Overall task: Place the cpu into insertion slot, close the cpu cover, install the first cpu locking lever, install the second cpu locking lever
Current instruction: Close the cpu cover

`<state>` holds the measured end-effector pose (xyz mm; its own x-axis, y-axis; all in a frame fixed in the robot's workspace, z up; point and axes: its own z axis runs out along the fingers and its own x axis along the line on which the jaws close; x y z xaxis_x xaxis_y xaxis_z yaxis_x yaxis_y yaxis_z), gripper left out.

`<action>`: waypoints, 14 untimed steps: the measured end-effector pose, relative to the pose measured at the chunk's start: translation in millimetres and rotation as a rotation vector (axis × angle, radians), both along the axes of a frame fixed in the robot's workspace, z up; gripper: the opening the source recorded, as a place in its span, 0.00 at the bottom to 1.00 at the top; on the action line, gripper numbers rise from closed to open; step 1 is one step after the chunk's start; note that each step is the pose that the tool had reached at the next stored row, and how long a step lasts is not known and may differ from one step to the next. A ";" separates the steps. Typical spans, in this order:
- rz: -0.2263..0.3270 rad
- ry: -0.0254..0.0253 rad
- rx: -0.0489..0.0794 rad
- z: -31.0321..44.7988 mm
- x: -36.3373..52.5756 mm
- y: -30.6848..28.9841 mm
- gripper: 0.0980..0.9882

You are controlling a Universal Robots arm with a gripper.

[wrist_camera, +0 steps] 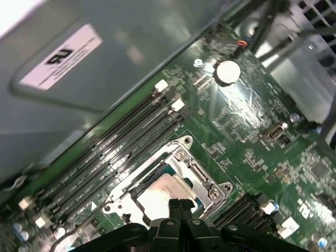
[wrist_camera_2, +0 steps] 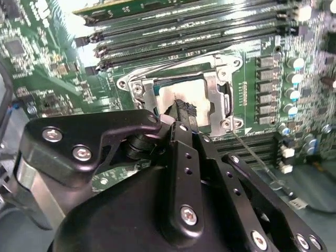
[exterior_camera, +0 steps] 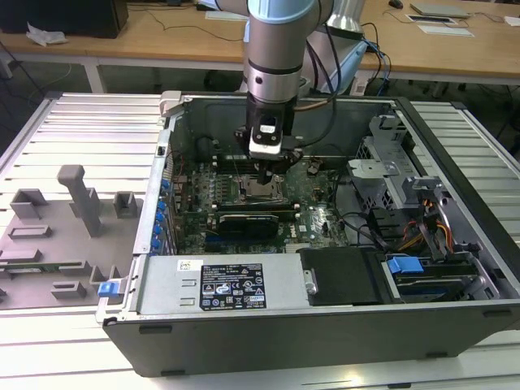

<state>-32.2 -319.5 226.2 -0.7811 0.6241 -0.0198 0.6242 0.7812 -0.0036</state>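
1. Plainly, the black two-fingered gripper [exterior_camera: 266, 174] hangs over the green motherboard [exterior_camera: 321, 216] inside the open grey computer case [exterior_camera: 325, 341], fingers pressed together and grasping nothing.
2. Its tips hover above the small square cpu [wrist_camera: 151, 197] with its pale silvery top, which lies in the dark-framed insertion slot [exterior_camera: 262, 192].
3. The thin silver-grey metal cpu cover [wrist_camera: 195, 173] lies flat around that chip.
4. Seen in the exterior view, a long black graphics card [exterior_camera: 248, 221] sits at six o'clock from the slot.
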 end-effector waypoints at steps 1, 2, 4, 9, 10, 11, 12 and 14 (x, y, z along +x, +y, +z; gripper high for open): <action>0.018 -0.0001 0.000 0.0 0.0 0.0 0.01; 0.036 -0.0001 0.000 -0.1 0.0 0.0 0.01; 0.097 0.0000 0.000 -0.1 0.0 0.0 0.01; 0.226 -0.0001 0.000 -0.3 0.0 0.0 0.01; 0.249 0.0000 0.000 -0.3 0.0 0.0 0.01; 0.265 -0.0001 0.000 -0.3 0.0 0.0 0.01; 0.291 -0.0001 0.000 -0.4 0.0 0.0 0.01; 0.330 0.0000 0.000 -0.4 0.0 0.0 0.01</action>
<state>-32.2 -319.5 225.7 -0.9413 0.3371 -0.0198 0.3372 0.9414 -0.0035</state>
